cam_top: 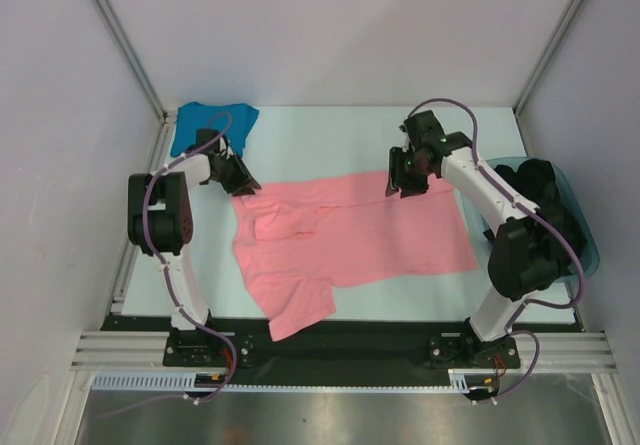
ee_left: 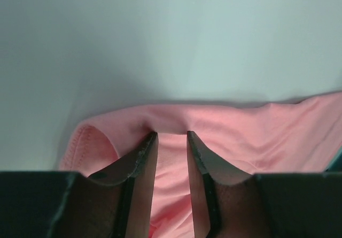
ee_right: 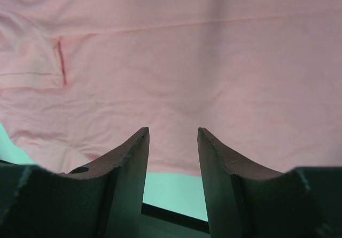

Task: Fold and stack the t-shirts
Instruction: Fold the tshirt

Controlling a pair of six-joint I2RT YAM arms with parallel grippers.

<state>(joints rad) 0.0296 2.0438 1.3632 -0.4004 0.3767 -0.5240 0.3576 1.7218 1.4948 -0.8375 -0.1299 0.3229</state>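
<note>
The pale mint tabletop [cam_top: 330,130] carries a salmon-pink short-sleeved cotton t-shirt [cam_top: 370,235], spread roughly flat across the middle. One sleeve hangs toward the near edge, and a wrinkled bunch sits near the collar. At the right edge stands a translucent teal plastic tub [cam_top: 590,250] with dark items inside. The bright teal-blue t-shirt [cam_top: 200,120] lies bunched in the far left corner, well apart from the pink one.

The left gripper [cam_top: 240,180] sits at the pink shirt's far left corner. Its jaws are narrow, with pink cloth filling the gap, but they are still apart, with no fold pinched. The right gripper [cam_top: 405,183] is at the far right edge, jaws partly apart well above the cloth with nothing between them.

If only the left side ends up held, a lift would probably drag the shirt askew. The collar bunch would then deepen and the fold would be spoiled. A thin pinch could also slip.
</note>
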